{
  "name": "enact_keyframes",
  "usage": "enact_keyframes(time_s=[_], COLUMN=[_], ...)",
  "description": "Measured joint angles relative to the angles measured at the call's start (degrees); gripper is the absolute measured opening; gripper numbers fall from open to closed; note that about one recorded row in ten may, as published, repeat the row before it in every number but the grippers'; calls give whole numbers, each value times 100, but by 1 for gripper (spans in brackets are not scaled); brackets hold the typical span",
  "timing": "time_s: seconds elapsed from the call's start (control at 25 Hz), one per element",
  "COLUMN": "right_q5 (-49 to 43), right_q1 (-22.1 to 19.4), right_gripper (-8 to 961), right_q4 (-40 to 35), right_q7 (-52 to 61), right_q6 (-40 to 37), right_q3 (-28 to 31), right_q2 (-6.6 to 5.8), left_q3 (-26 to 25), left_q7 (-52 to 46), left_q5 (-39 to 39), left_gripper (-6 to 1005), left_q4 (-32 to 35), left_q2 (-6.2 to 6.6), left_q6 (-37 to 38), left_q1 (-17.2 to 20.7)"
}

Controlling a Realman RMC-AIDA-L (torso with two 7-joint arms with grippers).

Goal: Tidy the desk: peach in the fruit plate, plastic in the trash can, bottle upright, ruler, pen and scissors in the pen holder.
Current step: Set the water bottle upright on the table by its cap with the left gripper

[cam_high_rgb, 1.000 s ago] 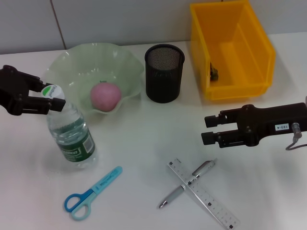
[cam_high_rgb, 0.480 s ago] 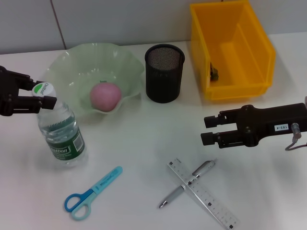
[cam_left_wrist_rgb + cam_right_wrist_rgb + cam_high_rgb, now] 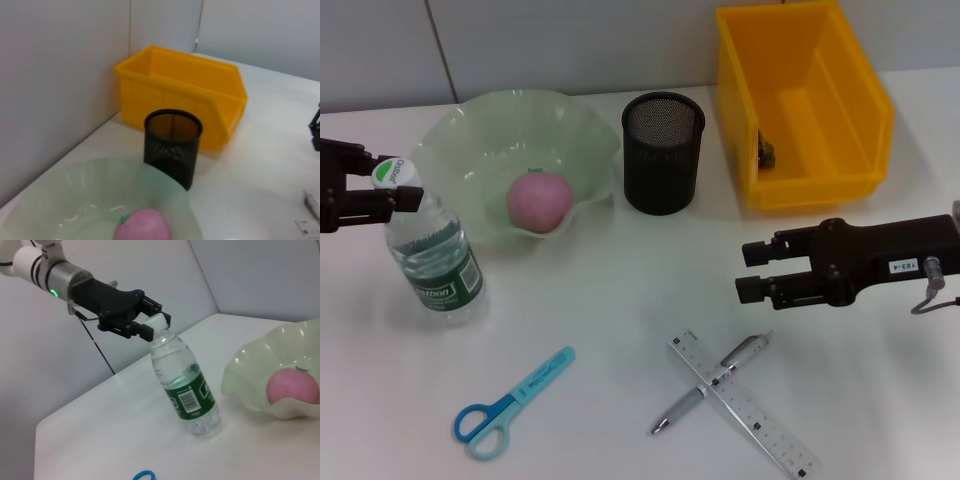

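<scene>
My left gripper is shut on the white and green cap of the bottle, which stands on the desk, leaning slightly, left of the fruit plate. The peach lies in that plate. The right wrist view shows the fingers pinching the cap of the bottle. My right gripper hovers open and empty, above the crossed ruler and pen. The scissors lie at the front left. The pen holder stands empty beside the trash can.
A small dark scrap lies inside the trash can; whether it is the plastic I cannot tell. A wall rises right behind the plate, holder and can. Bare desk lies between the bottle and the ruler.
My left gripper has carried the bottle leftward by its cap, and the bottle stands straighter. The right gripper has barely shifted.
</scene>
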Motion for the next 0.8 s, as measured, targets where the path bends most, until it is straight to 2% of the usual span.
enact_keyframes(time_s=[0.8], right_q5=[3], right_q1=[45], right_gripper=[656], right_q4=[10], right_q7=[-7], right_q6=[-4], right_q3=[21], right_q2=[8], left_q3=[33], left_q7=[213], left_q5=[-2], left_gripper=[439], left_q4=[34], left_q2=[-67], left_q6=[-198], left_q1=[72])
